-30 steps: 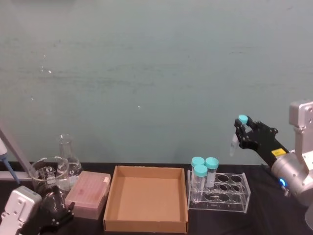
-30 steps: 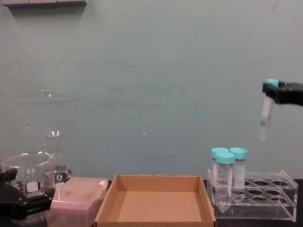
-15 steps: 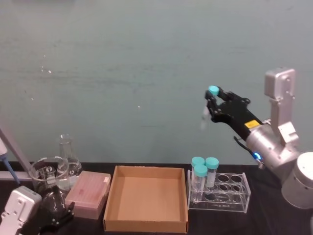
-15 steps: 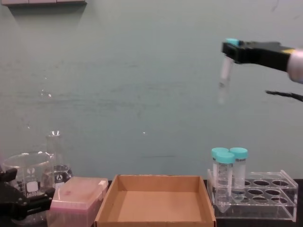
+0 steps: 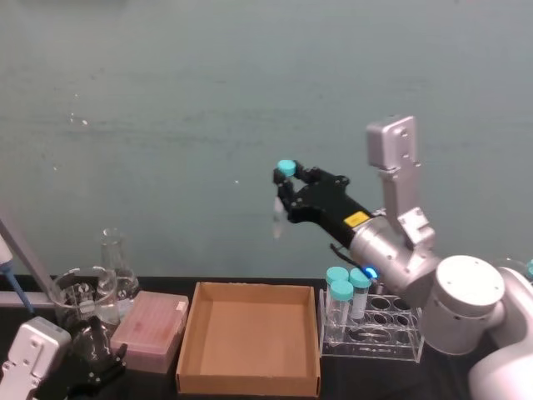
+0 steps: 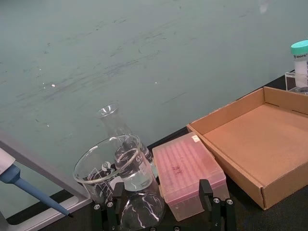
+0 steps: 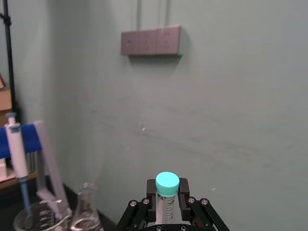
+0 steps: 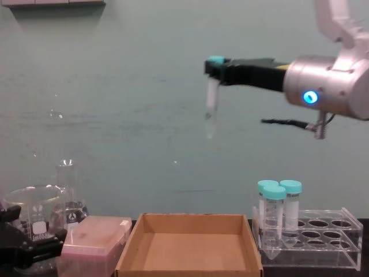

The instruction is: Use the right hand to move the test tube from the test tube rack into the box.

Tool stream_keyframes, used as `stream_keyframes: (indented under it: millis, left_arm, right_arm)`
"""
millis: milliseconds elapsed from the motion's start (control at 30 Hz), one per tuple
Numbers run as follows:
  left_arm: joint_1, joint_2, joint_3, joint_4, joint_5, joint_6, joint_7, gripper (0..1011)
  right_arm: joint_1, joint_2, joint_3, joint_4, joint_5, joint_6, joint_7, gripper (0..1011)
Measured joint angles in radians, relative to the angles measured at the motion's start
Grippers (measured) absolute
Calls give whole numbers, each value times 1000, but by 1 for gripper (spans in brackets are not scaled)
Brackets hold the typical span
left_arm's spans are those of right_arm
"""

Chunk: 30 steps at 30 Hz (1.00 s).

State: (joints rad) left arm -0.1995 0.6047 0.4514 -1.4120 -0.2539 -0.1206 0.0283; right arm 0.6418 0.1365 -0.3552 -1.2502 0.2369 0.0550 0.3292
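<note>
The right tool (image 8: 218,68) is clamped on the slim, clear, teal-capped test tube (image 8: 211,107), its pointed tip hanging high above the box (image 8: 190,224)

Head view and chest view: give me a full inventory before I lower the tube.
test tube: 1, clear with teal cap, held high over the box
box: 1, brown cardboard, table centre
test tube rack: 1, clear, right of the box
wider tubes: 3, teal caps, rack's left end
pink box: 1, left of the cardboard box
beaker: 1, clear, far left
flask: 1, clear, beside the beaker
right hand: 1, black, raised, shut on the test tube
left hand: 1, black, low by the beaker
</note>
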Motion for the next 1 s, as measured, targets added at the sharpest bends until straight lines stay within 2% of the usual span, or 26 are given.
stream_keyframes:
  millis: [200, 400, 633, 1000]
  left_arm:
    - [0, 0, 0, 0, 0, 0, 0, 1000]
    - [0, 0, 0, 0, 0, 0, 0, 1000]
    - [0, 0, 0, 0, 0, 0, 0, 1000]
    - [0, 0, 0, 0, 0, 0, 0, 1000]
  right_arm:
    - [20, -32, -32, 54, -15, 26, -6, 269]
    - [49, -72, -55, 145, -27, 74, -23, 269]
    - [69, -106, -75, 226, -59, 77, -44, 269]
    - [71, -107, -76, 227, -61, 75, -46, 269]
